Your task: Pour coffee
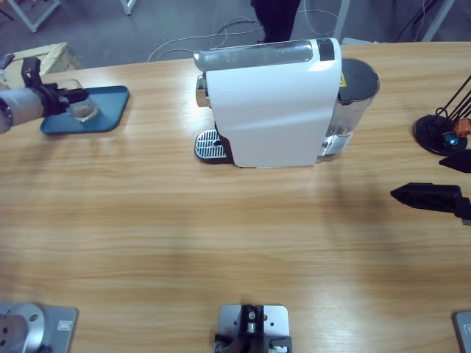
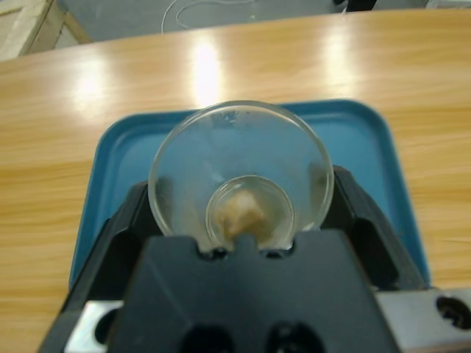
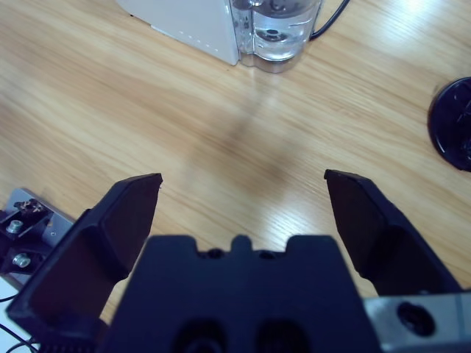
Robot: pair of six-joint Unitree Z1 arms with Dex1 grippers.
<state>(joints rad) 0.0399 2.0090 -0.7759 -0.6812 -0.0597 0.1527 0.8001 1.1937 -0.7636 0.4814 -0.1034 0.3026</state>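
A clear glass cup (image 2: 239, 173) stands on a blue tray (image 2: 368, 140) at the table's far left. My left gripper (image 2: 239, 198) is shut on it, one black jaw pressed against each side of its wall. From above, the same cup (image 1: 83, 107) sits in the left gripper (image 1: 73, 99) on the tray (image 1: 110, 99). A white coffee machine (image 1: 272, 103) stands at the back middle, its metal drip grate (image 1: 210, 145) facing left. My right gripper (image 1: 416, 176) hovers open over bare wood at the right edge, pointing towards the machine's water tank (image 3: 276, 29).
The clear water tank (image 1: 353, 110) sits on the machine's right side. A black capsule stand (image 1: 438, 132) holding an orange capsule (image 1: 462, 126) is at the far right; its base (image 3: 452, 125) shows in the right wrist view. Bare wood stretches between tray and machine.
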